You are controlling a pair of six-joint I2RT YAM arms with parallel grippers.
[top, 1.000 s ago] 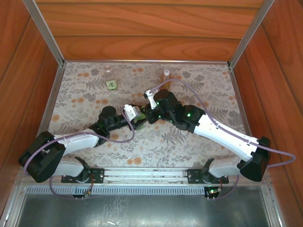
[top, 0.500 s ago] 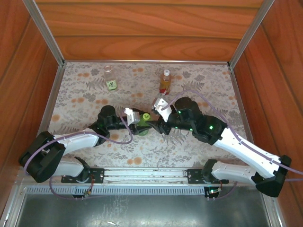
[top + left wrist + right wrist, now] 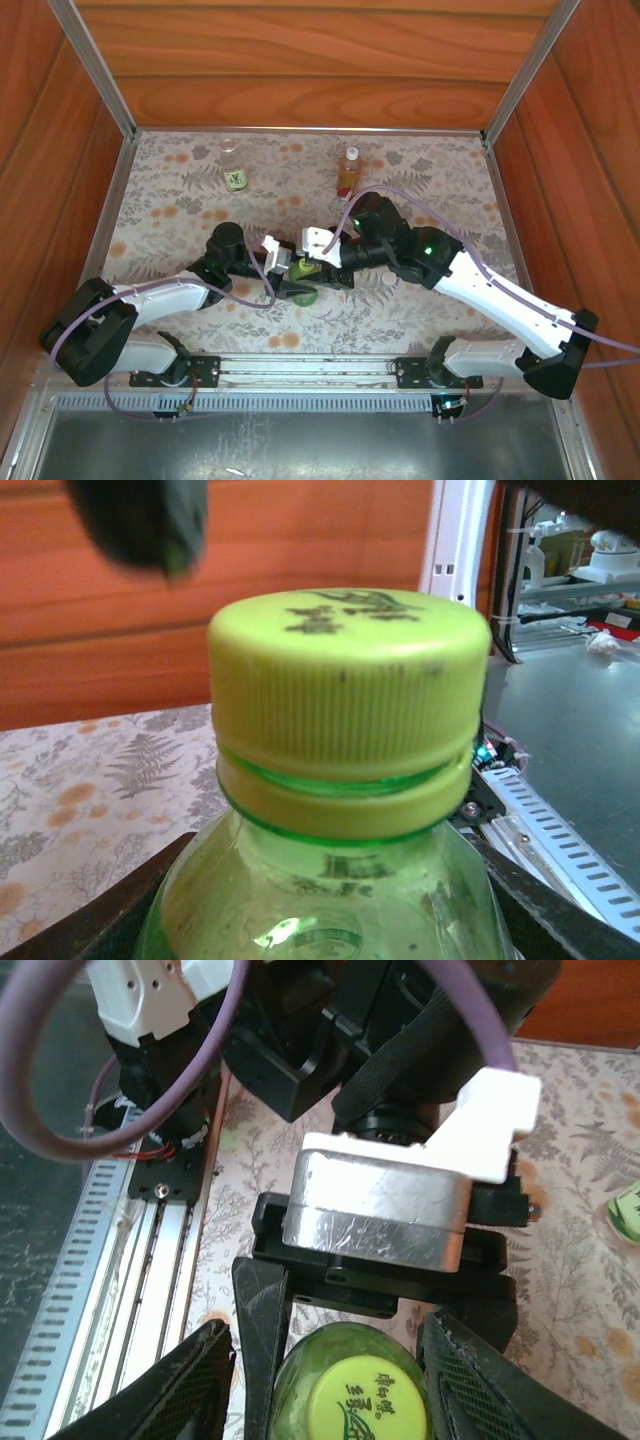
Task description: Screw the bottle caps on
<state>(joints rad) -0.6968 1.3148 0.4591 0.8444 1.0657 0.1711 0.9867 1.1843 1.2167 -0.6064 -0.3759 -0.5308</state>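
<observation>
So far, my left gripper [image 3: 335, 925] is clamped on the shoulders of the green bottle [image 3: 330, 880]. The yellow-green cap [image 3: 345, 680] sits squarely on its neck, between the fingers of my right gripper [image 3: 335, 1335], which stands open around it without pinching. A thin gap under the cap suggests it may want a final turn, and the amber bottle [image 3: 347, 178] and clear bottle [image 3: 233, 170], well beyond both grippers, look too small to judge, so I count them as left to check.
</observation>
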